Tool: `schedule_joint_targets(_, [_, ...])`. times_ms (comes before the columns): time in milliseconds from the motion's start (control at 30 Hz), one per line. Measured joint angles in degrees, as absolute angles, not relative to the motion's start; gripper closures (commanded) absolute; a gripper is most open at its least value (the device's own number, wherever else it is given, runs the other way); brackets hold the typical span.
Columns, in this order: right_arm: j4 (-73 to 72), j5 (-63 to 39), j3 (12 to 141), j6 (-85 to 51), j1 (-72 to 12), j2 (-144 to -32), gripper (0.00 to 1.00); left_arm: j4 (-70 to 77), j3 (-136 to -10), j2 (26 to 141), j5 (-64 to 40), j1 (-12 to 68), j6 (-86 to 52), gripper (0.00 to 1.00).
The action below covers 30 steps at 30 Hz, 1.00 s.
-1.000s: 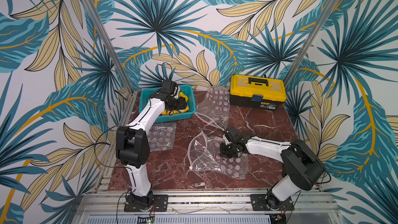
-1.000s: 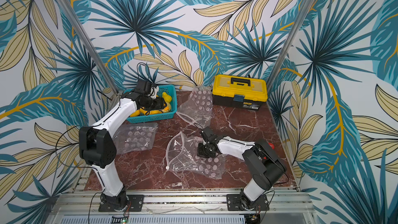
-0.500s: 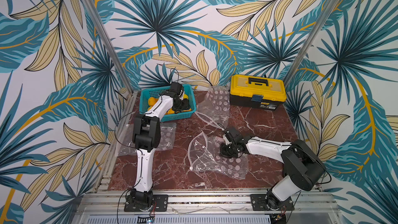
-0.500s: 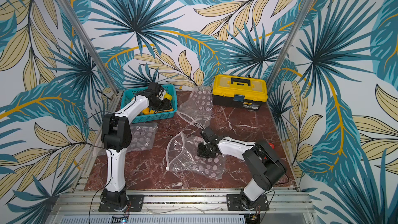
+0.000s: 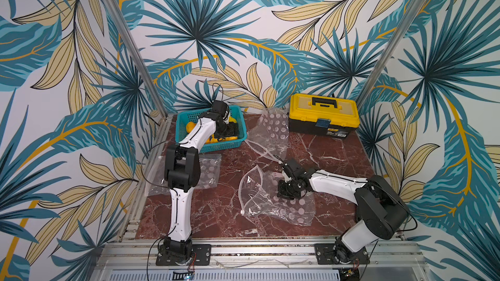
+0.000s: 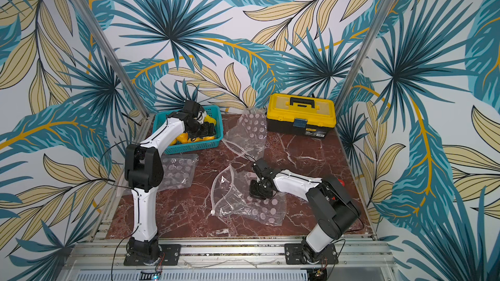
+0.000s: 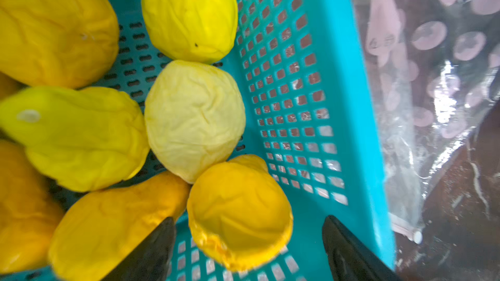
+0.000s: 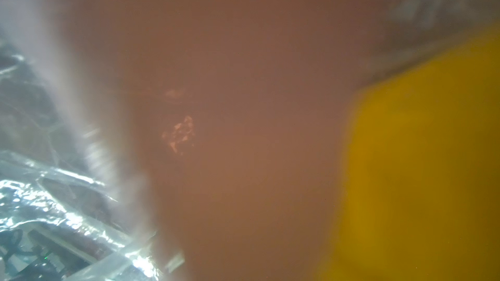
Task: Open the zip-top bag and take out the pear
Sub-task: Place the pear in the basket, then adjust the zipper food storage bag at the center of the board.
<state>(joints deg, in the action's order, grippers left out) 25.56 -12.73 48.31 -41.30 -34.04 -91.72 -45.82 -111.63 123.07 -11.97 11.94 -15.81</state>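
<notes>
Okay, so in both top views the left gripper is down in the teal basket at the back of the table. The arm has swung its elbow in compared with a second ago. The zip-top bag lies mid-table with its mouth gaping, and I can't spot any fruit inside. The right gripper is pressed onto the bag, same as before.

Left wrist view: the jaws are spread wide and holding nothing. An orange pear sits between them on the basket floor, touching the other yellow fruit. It looks about to be grasped, so I'd say this bag's job isn't done yet.

Right wrist view is mostly blur: crinkled plastic, brown table and a yellow-orange smear I can't identify. I can't tell whether that gripper is clamped or loose.
</notes>
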Motion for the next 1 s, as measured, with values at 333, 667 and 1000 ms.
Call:
schedule_joint_targets(333, [35.73,-9.23,55.96,-39.16,-33.78,-85.93,0.71,-44.34,-101.1,103.96,-19.14,12.01,-16.29,0.33])
schedule_joint_targets(667, [42.7,-6.57,61.14,-35.86,-30.57,-82.72,0.66,-44.23,-76.69,97.43,-24.69,16.82,-18.41,0.55])
schedule_joint_targets(1000, [46.37,-3.86,59.75,-30.35,-19.49,-80.18,0.62,-33.93,-58.13,91.24,-33.06,20.16,-24.01,0.6])
